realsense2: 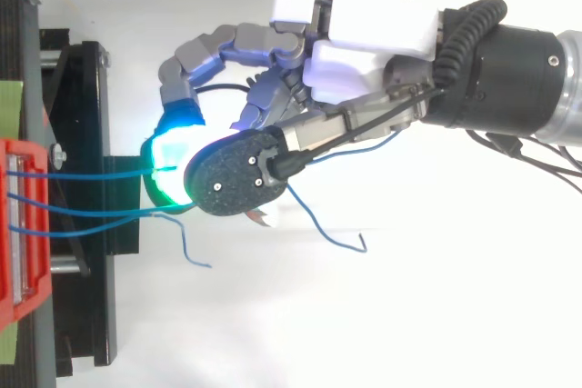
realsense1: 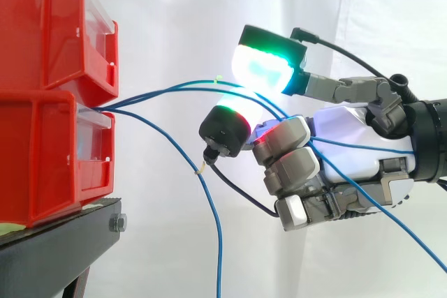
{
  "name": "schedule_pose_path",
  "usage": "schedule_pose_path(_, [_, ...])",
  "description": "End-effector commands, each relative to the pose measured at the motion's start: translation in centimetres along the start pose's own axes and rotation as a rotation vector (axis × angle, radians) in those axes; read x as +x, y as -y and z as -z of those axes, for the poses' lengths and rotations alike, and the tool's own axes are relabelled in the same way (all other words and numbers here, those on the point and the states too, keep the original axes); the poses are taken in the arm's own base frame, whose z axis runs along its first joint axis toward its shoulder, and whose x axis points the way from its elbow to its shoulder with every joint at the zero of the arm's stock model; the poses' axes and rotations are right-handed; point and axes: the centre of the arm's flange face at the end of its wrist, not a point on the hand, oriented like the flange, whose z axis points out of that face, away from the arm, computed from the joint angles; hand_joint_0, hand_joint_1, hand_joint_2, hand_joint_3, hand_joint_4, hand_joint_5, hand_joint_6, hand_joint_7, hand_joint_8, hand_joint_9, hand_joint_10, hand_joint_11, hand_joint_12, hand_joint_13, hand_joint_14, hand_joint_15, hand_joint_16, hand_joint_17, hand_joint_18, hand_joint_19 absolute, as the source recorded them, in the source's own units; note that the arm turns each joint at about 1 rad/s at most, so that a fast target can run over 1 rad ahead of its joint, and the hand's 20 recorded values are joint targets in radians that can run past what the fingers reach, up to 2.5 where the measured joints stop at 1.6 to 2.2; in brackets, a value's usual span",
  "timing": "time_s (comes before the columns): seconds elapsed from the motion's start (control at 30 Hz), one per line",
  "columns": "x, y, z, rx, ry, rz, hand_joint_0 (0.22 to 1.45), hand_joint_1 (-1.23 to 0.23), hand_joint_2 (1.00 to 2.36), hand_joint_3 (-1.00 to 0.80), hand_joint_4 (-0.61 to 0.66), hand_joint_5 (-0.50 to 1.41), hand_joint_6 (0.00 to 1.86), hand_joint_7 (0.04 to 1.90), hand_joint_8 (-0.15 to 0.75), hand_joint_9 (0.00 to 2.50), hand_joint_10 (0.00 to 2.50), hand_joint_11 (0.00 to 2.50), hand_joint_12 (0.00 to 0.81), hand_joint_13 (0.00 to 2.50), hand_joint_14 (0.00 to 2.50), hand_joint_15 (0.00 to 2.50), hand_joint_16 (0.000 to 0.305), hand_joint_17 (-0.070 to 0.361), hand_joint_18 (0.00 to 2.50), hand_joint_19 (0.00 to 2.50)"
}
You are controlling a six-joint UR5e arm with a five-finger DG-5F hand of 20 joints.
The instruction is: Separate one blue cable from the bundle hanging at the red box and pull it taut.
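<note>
Several thin blue cables (realsense1: 174, 88) come out of the lower red box (realsense1: 42, 158) at the left. Two of them rise to the right into my hand (realsense1: 349, 144), pass between the green-glowing fingertip (realsense1: 262, 68) and the curled fingers below it, then run across the palm and off to the lower right. They hang in a slight curve between box and hand. A third blue cable (realsense1: 209, 200) droops from the box straight down, free of the hand. From above, the cables (realsense2: 91, 173) stretch from the red box (realsense2: 18, 252) to the hand (realsense2: 373, 34).
A second red bin (realsense1: 42, 26) sits on top of the lower one, both on a black stand (realsense1: 56, 249). A loose cable end (realsense2: 186, 247) curls beside the stand, and another free end (realsense2: 341, 243) trails under the hand. White curtain lies behind.
</note>
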Motion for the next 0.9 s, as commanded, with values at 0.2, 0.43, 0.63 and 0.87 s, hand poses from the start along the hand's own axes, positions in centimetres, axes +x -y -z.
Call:
schedule_pose_path(0.2, [-0.09, 0.01, 0.0, 0.0, 0.001, 0.0, 0.59, -0.76, 1.01, 0.04, -0.13, -0.13, 0.88, 1.29, 0.324, 1.19, 0.02, 1.29, 0.474, 1.11, 0.02, 1.08, 0.065, 0.146, 0.95, 0.7])
schedule_pose_path(0.43, [0.04, -0.08, 0.03, -0.001, -0.001, 0.0, 0.56, -0.73, 1.02, -0.18, -0.01, -0.15, 0.85, 1.25, 0.3, 1.14, 0.02, 1.3, 0.437, 1.05, 0.03, 1.09, 0.06, 0.134, 0.87, 0.74])
schedule_pose_path(0.63, [0.0, 0.03, 0.0, 0.0, 0.001, 0.002, 0.53, -0.56, 1.0, -0.5, 0.07, -0.13, 0.77, 1.2, 0.289, 1.12, 0.02, 1.29, 0.422, 1.02, 0.03, 1.09, 0.056, 0.127, 0.8, 0.78])
schedule_pose_path(0.87, [-0.01, 0.03, 0.0, 0.0, 0.003, 0.002, 0.59, -0.58, 1.02, -0.25, 0.06, -0.11, 0.75, 1.27, 0.289, 1.14, 0.02, 1.31, 0.409, 1.02, 0.03, 1.08, 0.055, 0.124, 0.81, 0.77])
